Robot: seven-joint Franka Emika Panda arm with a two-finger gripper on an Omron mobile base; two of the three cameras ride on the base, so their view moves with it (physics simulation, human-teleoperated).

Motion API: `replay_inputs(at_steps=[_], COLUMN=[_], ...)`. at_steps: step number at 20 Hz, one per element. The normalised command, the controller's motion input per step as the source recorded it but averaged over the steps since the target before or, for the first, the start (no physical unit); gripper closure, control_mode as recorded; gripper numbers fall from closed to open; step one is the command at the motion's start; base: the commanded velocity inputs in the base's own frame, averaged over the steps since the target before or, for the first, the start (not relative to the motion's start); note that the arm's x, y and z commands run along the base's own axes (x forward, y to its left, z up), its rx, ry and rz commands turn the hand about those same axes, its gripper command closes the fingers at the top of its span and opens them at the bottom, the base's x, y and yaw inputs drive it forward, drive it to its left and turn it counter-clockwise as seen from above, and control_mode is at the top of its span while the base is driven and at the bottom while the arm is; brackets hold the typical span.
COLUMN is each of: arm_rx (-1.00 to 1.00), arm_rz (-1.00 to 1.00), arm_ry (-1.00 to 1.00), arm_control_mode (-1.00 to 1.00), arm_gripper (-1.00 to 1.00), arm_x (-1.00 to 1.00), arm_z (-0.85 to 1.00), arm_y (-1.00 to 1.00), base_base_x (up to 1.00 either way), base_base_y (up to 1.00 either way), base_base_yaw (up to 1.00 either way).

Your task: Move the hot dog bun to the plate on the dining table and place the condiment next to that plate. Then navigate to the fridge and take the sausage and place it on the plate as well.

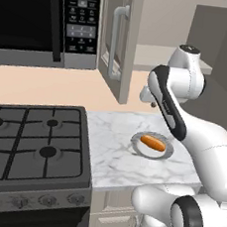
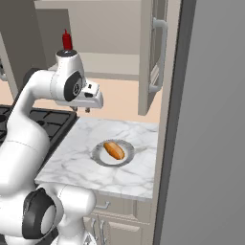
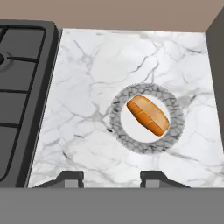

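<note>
The bun point(image 3: 148, 115) lies slantwise in a small grey dish point(image 3: 118, 127) on the marble counter point(image 3: 87, 87), nearer the counter's right edge, where a tall grey wall point(image 2: 210, 119) rises. The stove point(image 1: 32, 141) borders the counter on the left, with bare marble between it and the dish. The gripper point(image 3: 111, 177) hangs well above the counter, back toward the stove side, its jaws parted with nothing between them. A red bottle point(image 2: 67, 40) stands behind the arm, farther back. A cabinet door point(image 2: 152, 57) stands open above the counter's rear.
</note>
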Motion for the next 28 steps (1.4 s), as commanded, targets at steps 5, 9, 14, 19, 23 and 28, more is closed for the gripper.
replay_inputs(at_steps=[5, 9, 14, 19, 23, 28], arm_rx=[0.00, 0.00, -0.01, -0.11, -0.12, -0.10], arm_rz=[0.00, 0.17, 0.27, 0.27, 0.13, 0.09], arm_ry=[-0.01, 0.00, 0.03, 0.00, 0.01, 0.01], arm_control_mode=[-1.00, -1.00, -1.00, -1.00, -1.00, -1.00], arm_gripper=[-1.00, -1.00, -1.00, -1.00, -1.00, -1.00], arm_x=[-0.32, -0.38, 0.08, 0.38, 0.38, 0.35], arm_z=[-0.33, -0.72, -0.53, -0.51, -0.46, -0.53], arm_y=[-0.04, -0.57, -0.30, 0.01, 0.06, 0.00], base_base_x=[0.00, 0.00, 0.00, 0.00, 0.00, 0.00], base_base_y=[0.00, 0.00, 0.00, 0.00, 0.00, 0.00], base_base_yaw=[0.00, 0.00, 0.00, 0.00, 0.00, 0.00])
